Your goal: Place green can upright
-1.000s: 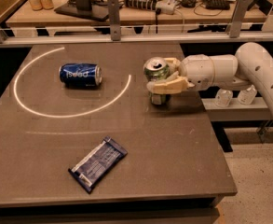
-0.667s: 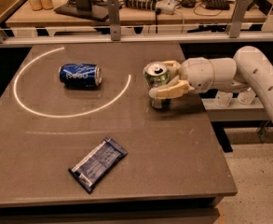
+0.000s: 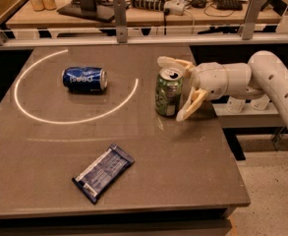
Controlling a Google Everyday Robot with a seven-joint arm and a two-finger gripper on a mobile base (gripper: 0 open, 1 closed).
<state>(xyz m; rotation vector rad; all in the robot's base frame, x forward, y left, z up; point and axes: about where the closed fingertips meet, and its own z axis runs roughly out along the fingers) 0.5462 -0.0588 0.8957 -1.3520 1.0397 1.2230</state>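
The green can [image 3: 168, 92] stands upright on the dark table [image 3: 192, 166], right of the middle, with its silver top and pull tab facing up. My gripper [image 3: 177, 88] is at the can's right side with its fingers spread open. One finger [image 3: 173, 63] reaches over behind the can's top and the other finger [image 3: 191, 106] points down to the right of the can. The fingers do not press the can. The white arm [image 3: 271, 77] comes in from the right.
A blue can with white lettering [image 3: 84, 78] lies on its side inside a white arc [image 3: 60, 119] painted on the table. A dark blue snack packet [image 3: 103, 172] lies near the front. A metal rail [image 3: 133, 39] and a cluttered wooden bench [image 3: 148, 6] stand behind.
The fingers were closed around the green can earlier. Now they have spread apart and drawn back slightly to the right, and the can stands free on the table.
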